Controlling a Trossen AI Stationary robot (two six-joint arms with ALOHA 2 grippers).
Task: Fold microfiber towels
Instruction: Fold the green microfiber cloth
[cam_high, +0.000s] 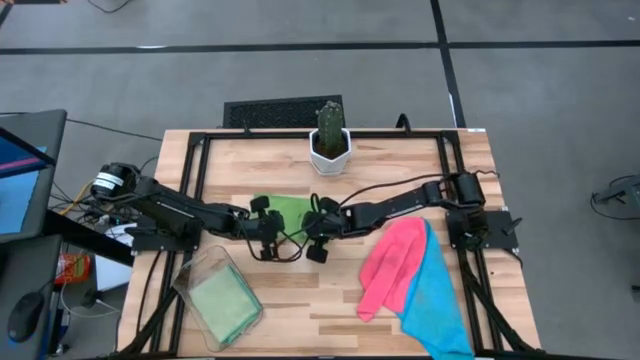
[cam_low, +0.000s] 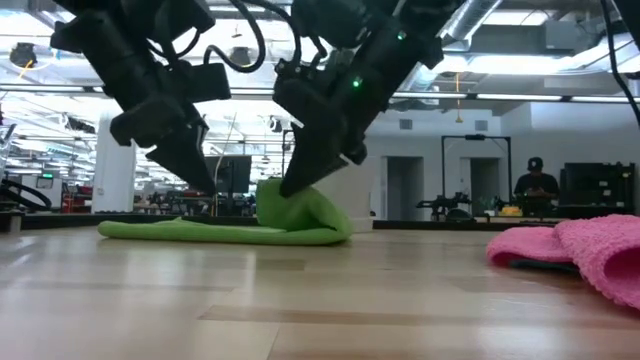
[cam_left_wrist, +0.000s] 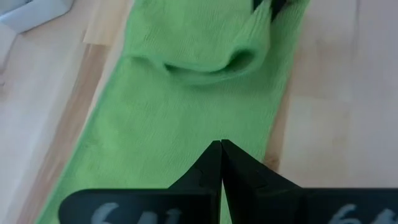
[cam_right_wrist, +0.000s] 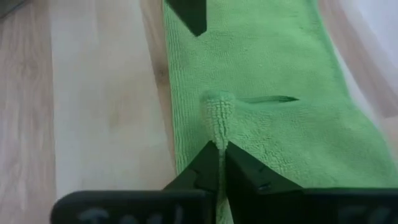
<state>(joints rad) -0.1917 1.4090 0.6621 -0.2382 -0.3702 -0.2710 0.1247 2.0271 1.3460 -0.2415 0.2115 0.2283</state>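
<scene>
A light green microfiber towel (cam_high: 290, 210) lies as a long strip on the table's middle; its right end is raised and curled back over the rest (cam_low: 300, 215). My right gripper (cam_right_wrist: 219, 146) is shut on that raised end. My left gripper (cam_left_wrist: 221, 146) is shut and empty, a little above the strip's left part (cam_low: 205, 186). A hot pink towel (cam_high: 392, 265) and a sky blue towel (cam_high: 435, 300) lie bunched at the table's right front, the pink partly on the blue. My right gripper pinches a small raised tuck of the towel (cam_right_wrist: 217, 121) between its two fingers, at the strip's right end. The fingers slant down from the table's right. The held end is lifted and curves back over the strip, whose left part lies flat on the table (cam_low: 180, 231).
A clear plastic bin (cam_high: 200, 275) holding another green cloth (cam_high: 225, 305) stands at the front left. A white pot with a cactus (cam_high: 330, 145) stands at the far middle edge. People and equipment show in the room beyond the table (cam_low: 535, 185).
</scene>
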